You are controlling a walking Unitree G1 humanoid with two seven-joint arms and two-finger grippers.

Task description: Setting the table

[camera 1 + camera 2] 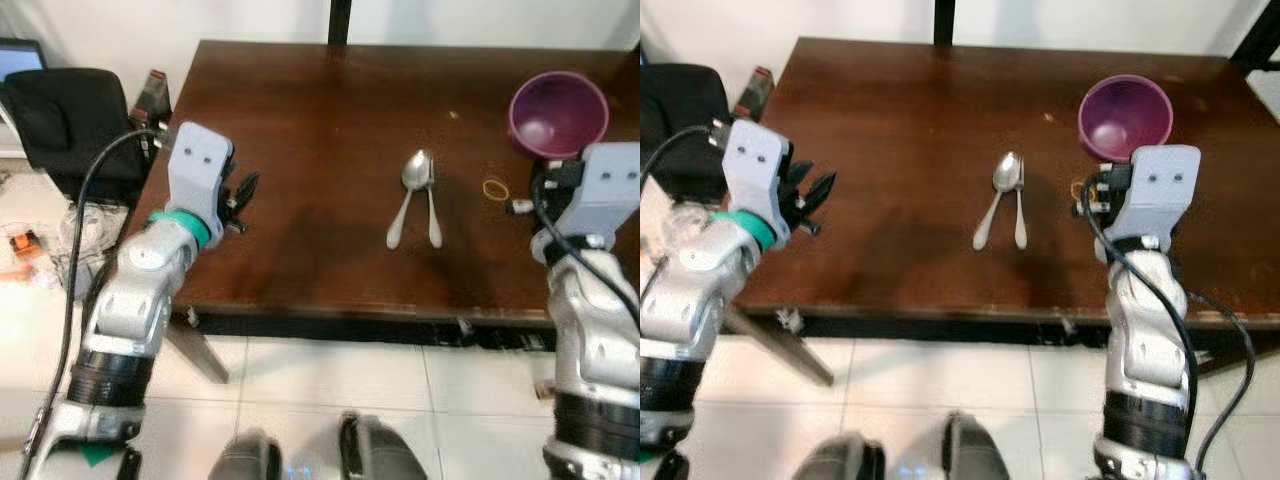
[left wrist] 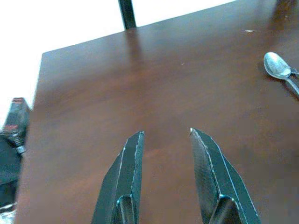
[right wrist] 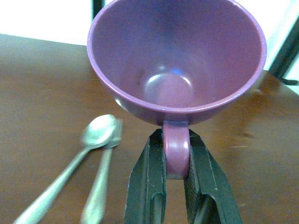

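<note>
A black chair (image 1: 70, 125) stands off the table's left end, with clutter on the floor beside it. The left gripper (image 2: 166, 179) hovers over the left edge of the dark wooden table (image 1: 300, 150), its two black fingers apart with nothing between them — bare tabletop lies ahead of it.

Near the middle of the table lie a spoon (image 1: 408, 195) and a second utensil (image 1: 432, 210), a fork, its tines showing beside the spoon's bowl; their heads overlap at the far end and their handles spread apart toward the robot. Just to their right a small yellow rubber band (image 1: 496, 187) rests on the wood.

Further right, the right gripper (image 3: 176, 175) is clamped on the handle of a purple cup (image 3: 175, 56) — the handle sits squeezed between the two fingers, as the right wrist view shows. The cup is upright and empty, at the table's right side, beyond the spoon. Whether its base touches the table cannot be told.

Below, the robot's feet (image 1: 310, 450) stand on pale floor tiles (image 1: 330, 375).
</note>
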